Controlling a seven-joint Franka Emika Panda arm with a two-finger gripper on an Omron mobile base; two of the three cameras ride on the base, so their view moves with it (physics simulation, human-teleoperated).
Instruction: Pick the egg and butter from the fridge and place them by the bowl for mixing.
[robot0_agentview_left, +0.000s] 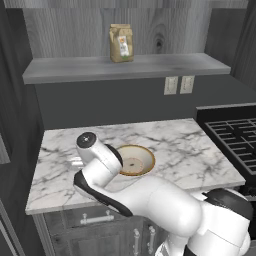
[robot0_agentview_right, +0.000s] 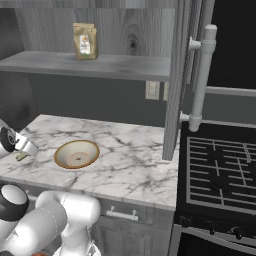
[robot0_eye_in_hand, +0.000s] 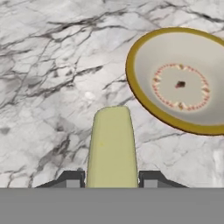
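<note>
A yellowish-olive butter (robot0_eye_in_hand: 111, 144) stick sits between the two dark tips of my gripper (robot0_eye_in_hand: 112, 179), which is shut on it just above the marble counter (robot0_eye_in_hand: 48, 65). The tan-rimmed bowl (robot0_eye_in_hand: 144, 94) lies close to the right of the butter in the hand view. From the left base view the bowl (robot0_agentview_left: 148, 156) is mid-counter, and my arm's wrist covers the spot to its left. In the right base view my gripper (robot0_agentview_right: 20, 152) hangs at the far left edge, left of the bowl (robot0_agentview_right: 60, 159). The egg and the fridge are out of view.
A brown paper bag (robot0_agentview_left: 121, 43) stands on the grey wall shelf (robot0_agentview_left: 165, 65) above the counter. A black stove (robot0_agentview_right: 220, 170) adjoins the counter's right end. A tall grey panel with a pale bar handle (robot0_agentview_right: 200, 75) rises in front of the stove.
</note>
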